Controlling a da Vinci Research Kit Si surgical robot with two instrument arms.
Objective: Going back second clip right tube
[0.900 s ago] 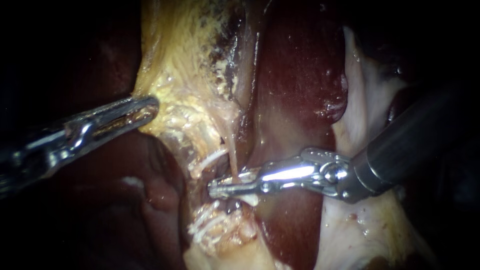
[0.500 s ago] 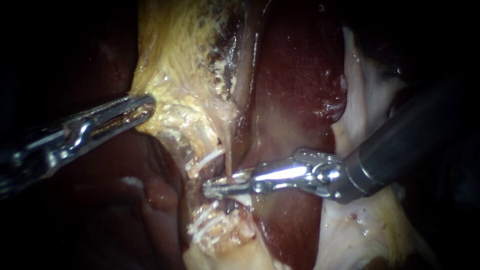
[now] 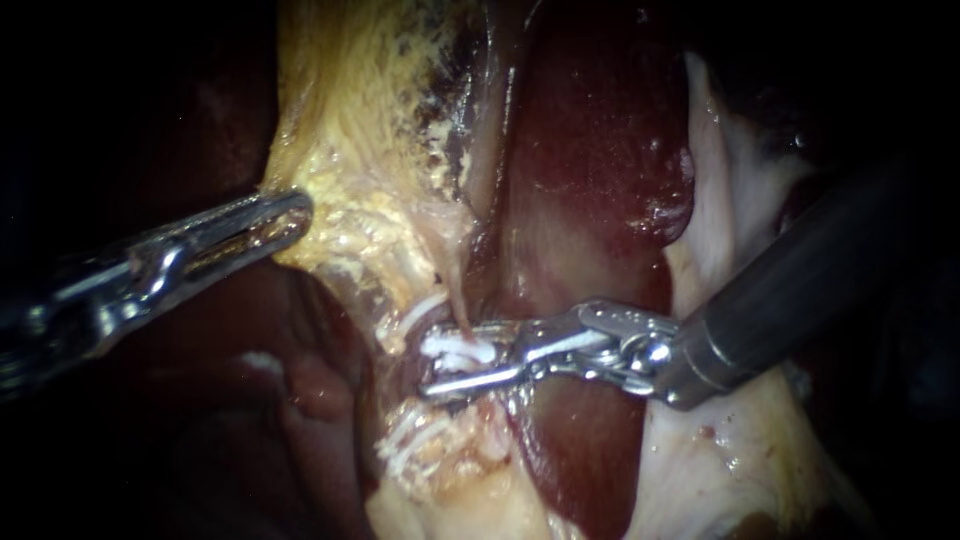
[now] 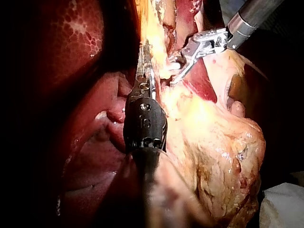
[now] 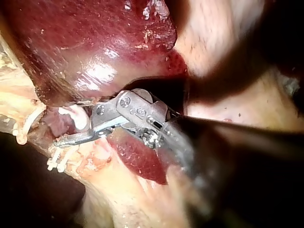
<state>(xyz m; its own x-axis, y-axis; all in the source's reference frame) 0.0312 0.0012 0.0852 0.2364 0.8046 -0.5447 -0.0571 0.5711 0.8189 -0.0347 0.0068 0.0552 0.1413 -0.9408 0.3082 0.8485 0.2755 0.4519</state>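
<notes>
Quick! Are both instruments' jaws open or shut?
Left instrument: shut on yellowish tissue.
Right instrument: open, white clip between the jaws.

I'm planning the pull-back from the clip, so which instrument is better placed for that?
The right instrument: its open jaws straddle the clip on the tube; the left instrument is shut on yellow tissue, away from it.

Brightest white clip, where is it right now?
Endoscope view, centre: the brightest white clip sits on the thin tube, between the right tool's open jaws.
</notes>
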